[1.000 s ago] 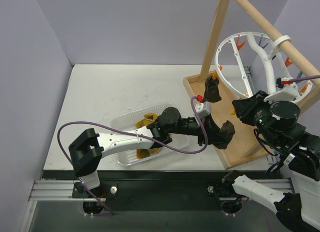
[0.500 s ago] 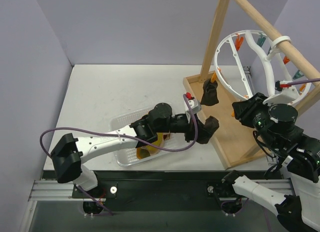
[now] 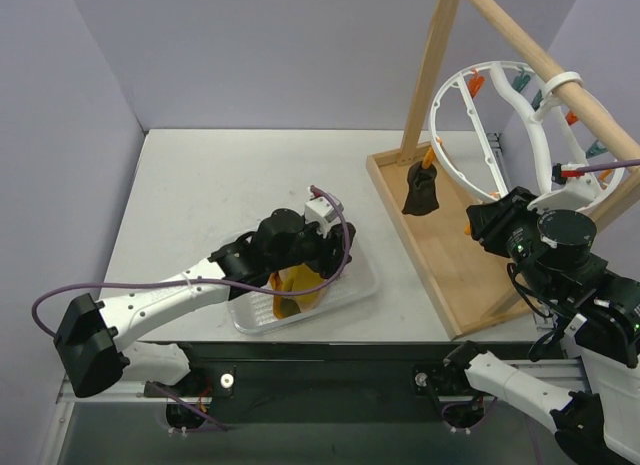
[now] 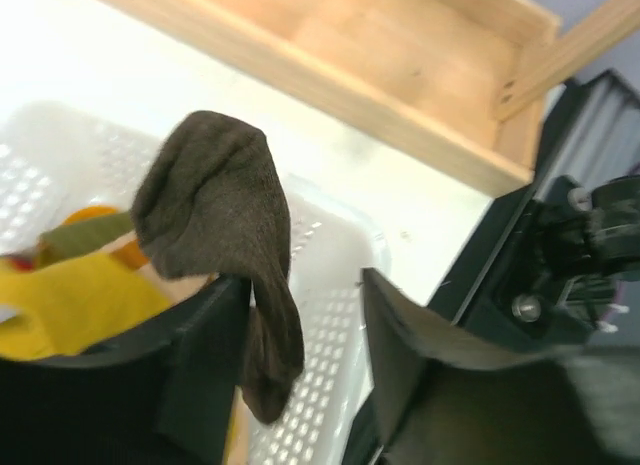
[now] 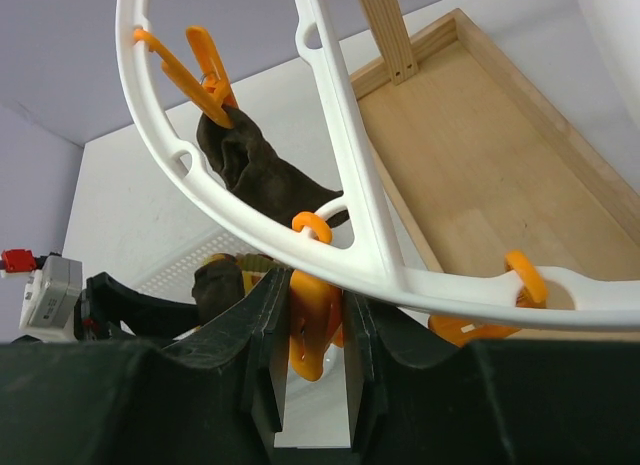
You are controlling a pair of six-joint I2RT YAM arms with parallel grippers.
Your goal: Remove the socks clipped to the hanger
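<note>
- While the L gripper (image 4: 305,285) hangs over the basket (image 3: 360,285), its jaws stand wide apart. The brown sock (image 4: 215,200) lies draped against one finger (image 4: 205,330), touching it but not pinched, w/ its lower end dangling above the basket mesh.
- Yellow sock (image 4: 70,305) lies in the basket, just beside that finger and partly under the brown sock.
- Basket sits on the white table (image 3: 220,185), near its front edge, L arm reaching across it.
- Grey box (image 5: 50,285) w/ red plug on the L wrist; any print on it is too small to read.
- R gripper (image 5: 312,295) is narrow, pinching an orange clip (image 5: 312,335) that hangs from the hanger (image 5: 340,175) rim.
- Wooden tray (image 3: 440,255) lies right of the basket, close but apart.
- Hung sock (image 5: 260,175), dark brown, is held by another orange clip (image 5: 205,70) on the hanger rim and dangles above the tray's far end.
- Hanger is tilted, its hook looped over the sloping pole (image 3: 540,60); teal clip (image 3: 520,82) on the far rim.
</note>
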